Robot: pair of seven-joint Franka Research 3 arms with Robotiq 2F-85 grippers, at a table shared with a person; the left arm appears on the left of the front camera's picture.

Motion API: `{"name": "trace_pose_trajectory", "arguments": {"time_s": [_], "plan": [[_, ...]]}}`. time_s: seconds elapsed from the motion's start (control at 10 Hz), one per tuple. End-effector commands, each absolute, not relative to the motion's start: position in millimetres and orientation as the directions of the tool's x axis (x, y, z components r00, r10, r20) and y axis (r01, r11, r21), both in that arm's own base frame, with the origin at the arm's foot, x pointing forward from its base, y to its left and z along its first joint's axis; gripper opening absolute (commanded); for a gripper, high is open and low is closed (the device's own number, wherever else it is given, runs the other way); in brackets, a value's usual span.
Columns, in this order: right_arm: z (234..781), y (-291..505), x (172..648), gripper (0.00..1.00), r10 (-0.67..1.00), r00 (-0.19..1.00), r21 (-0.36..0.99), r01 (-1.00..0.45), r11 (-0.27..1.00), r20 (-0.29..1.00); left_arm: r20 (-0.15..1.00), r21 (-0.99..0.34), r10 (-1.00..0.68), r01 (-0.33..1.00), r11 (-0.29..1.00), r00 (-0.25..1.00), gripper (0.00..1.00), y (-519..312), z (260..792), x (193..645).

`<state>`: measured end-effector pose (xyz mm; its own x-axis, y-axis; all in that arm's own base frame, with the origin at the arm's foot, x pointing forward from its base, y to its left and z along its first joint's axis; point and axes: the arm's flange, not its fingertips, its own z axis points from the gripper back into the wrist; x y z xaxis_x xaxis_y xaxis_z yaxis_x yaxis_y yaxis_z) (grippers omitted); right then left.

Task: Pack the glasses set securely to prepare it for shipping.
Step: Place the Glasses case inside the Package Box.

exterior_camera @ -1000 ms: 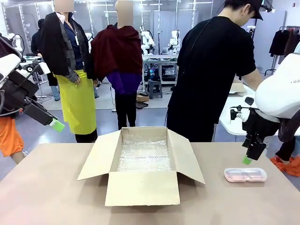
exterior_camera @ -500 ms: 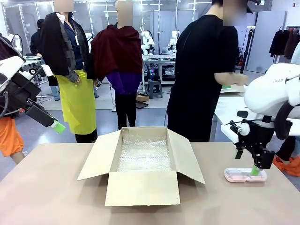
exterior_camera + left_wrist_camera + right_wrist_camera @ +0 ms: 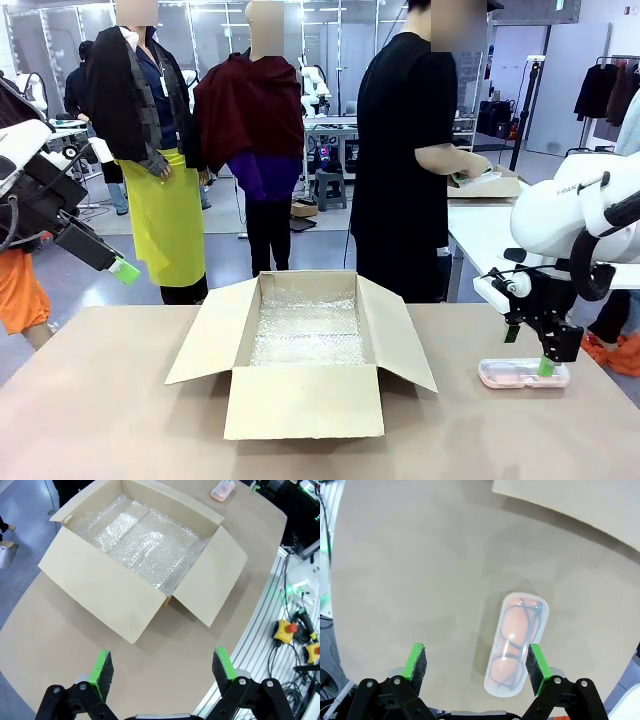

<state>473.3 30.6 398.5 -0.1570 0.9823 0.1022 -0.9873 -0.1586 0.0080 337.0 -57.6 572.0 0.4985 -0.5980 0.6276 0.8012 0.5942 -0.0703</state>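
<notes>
Nearest, at the left edge of the front view: left gripper (image 3: 122, 268), high above the table (image 3: 120, 420) and off its left side. Jaws wide apart in the left wrist view (image 3: 162, 667), gripping nothing. Green pads (image 3: 102, 667) aimed down at bare tabletop, just short of the box's near flap.

Mid-table: open cardboard box (image 3: 305, 400), all four flaps folded outward. Floor lined with bubble wrap (image 3: 308, 335).

Off to the right, well apart from the box: pink pack (image 3: 523, 373), flat on the table near its right edge. Clear oblong shell with dark frames inside, plain in the right wrist view (image 3: 517, 645).

Right gripper (image 3: 547, 366) still well above that pack, fingers pointing straight at the tabletop. Jaws fully spread (image 3: 476, 667), not clamped on anything. Near end of the pack nearer the pad at picture right (image 3: 536, 666) than the other, and not touching that other one. Touching the nearer pad or short of it: cannot tell.

Beyond the far edge: person (image 3: 405, 150) in a black T-shirt, turned side-on toward a second table (image 3: 480, 235) at the right. Hand (image 3: 468, 168) over an open cardboard (image 3: 500, 188) box there, holding something pale green, too small to name.
</notes>
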Motion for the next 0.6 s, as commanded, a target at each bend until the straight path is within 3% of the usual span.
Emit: {"name": "trace_pose_trajectory", "arguments": {"time_s": [0.0, 0.2, 0.5], "plan": [[394, 32, 479, 1.0, 0.996, -0.079, -0.02, -0.997, -0.079, 0.039, 0.633, -0.078, -0.598, 0.809, 0.582, 0.491, 1.0, -56, 573, 337], [379, 26, 490, 1.0, 1.0, -0.011, -0.096, -0.995, -0.01, 0.007, 0.633, -0.078, -0.598, 0.809, 0.582, 0.491, 1.0, -56, 573, 337], [374, 18, 496, 1.0, 1.0, 0.017, -0.105, -0.994, 0.019, 0.02, 0.633, -0.078, -0.598, 0.809, 0.582, 0.491, 1.0, -56, 573, 337]]}}
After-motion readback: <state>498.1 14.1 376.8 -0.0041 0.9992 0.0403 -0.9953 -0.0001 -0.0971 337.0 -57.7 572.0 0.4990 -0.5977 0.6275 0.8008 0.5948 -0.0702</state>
